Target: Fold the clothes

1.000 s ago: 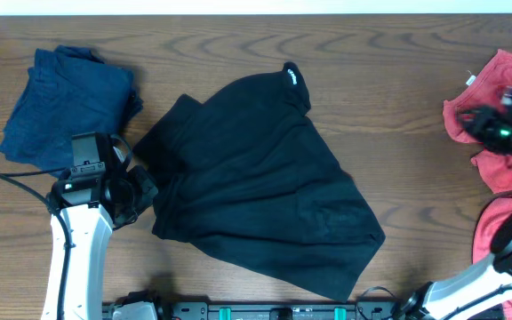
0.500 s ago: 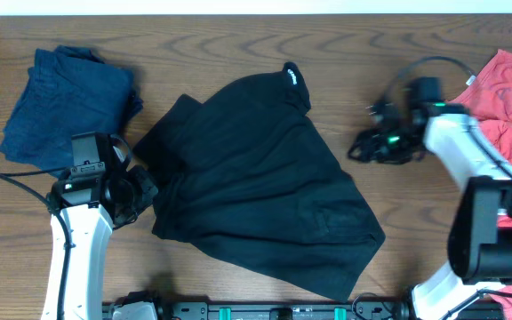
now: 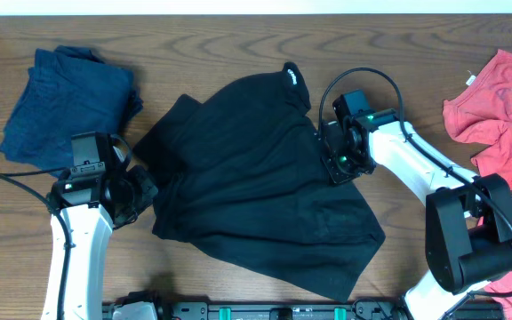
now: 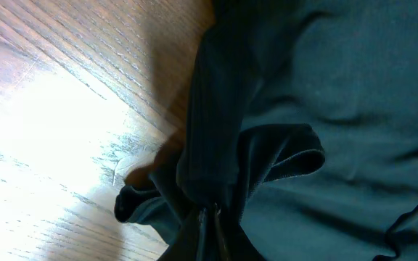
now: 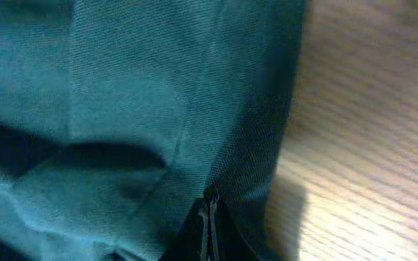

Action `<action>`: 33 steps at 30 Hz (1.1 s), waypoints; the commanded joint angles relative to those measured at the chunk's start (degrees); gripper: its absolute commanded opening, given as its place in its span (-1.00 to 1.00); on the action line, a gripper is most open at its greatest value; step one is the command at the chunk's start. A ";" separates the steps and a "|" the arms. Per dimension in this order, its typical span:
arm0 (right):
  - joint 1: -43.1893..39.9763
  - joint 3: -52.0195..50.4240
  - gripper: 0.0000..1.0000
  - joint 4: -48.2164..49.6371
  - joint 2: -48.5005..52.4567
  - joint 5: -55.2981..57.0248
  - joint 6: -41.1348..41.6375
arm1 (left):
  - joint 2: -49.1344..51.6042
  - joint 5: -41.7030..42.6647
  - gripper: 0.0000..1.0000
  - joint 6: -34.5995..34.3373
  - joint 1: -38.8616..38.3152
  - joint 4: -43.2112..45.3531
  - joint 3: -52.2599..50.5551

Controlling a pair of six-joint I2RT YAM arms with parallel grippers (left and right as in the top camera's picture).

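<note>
The clothes lie on a brown wooden table. A large black shirt (image 3: 256, 178) is spread crumpled across the middle, a small white logo near its top corner. My left gripper (image 3: 145, 191) is at the shirt's left edge, shut on a bunched fold of the black shirt (image 4: 267, 87). In the left wrist view the left gripper (image 4: 210, 217) has its jaws pressed together in the cloth. My right gripper (image 3: 336, 164) sits at the shirt's right edge. In the right wrist view the right gripper (image 5: 209, 210) is shut empty on top of the black shirt (image 5: 122, 94), near its hem.
A navy-blue garment (image 3: 65, 107) lies crumpled at the far left, just behind the left arm. A coral-red garment (image 3: 505, 107) lies at the right edge of the table. Bare wood (image 5: 369, 145) shows to the right of the shirt's hem.
The right arm has swung left from over the coral-red garment to the black shirt's right edge, and its jaws have closed there. The left arm has not moved.
</note>
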 commanded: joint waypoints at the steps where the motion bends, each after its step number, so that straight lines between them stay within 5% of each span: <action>1: -0.76 -0.39 -0.98 0.31 -0.35 3.10 0.72 | 0.15 -0.28 -0.88 0.98 0.15 0.00 -0.37; 8: -2.45 -0.39 -0.98 -1.11 -0.35 2.14 2.84 | 0.15 -0.31 -0.88 0.98 0.13 0.02 -0.37; 9: -2.45 -0.39 -0.86 -1.90 -0.35 1.97 2.75 | 0.15 -0.31 -0.88 0.98 0.13 0.02 -0.37; 11: -2.45 -0.39 -0.10 -3.50 -0.35 1.97 2.75 | 0.15 -0.31 -0.88 0.98 0.13 0.13 -0.37; 15: -2.45 -0.39 0.26 -6.25 -0.35 1.97 2.78 | 0.15 -0.31 -0.88 0.96 0.13 0.46 -0.37; 17: -2.43 -0.39 0.18 -6.78 -0.35 1.92 2.78 | 0.15 -0.31 -0.88 0.98 0.13 0.46 -0.37; 21: -2.40 -0.42 -0.98 -6.73 -0.35 1.09 1.20 | 0.15 -0.28 -0.88 0.96 0.13 0.46 -0.37; 27: -2.93 -0.39 -0.98 -1.31 -0.33 4.76 1.49 | 0.15 1.68 -0.88 0.96 0.13 1.42 -0.37; 33: -8.37 1.51 -0.98 21.33 -0.33 14.01 4.68 | 0.15 5.51 -0.88 0.94 0.11 4.22 -0.37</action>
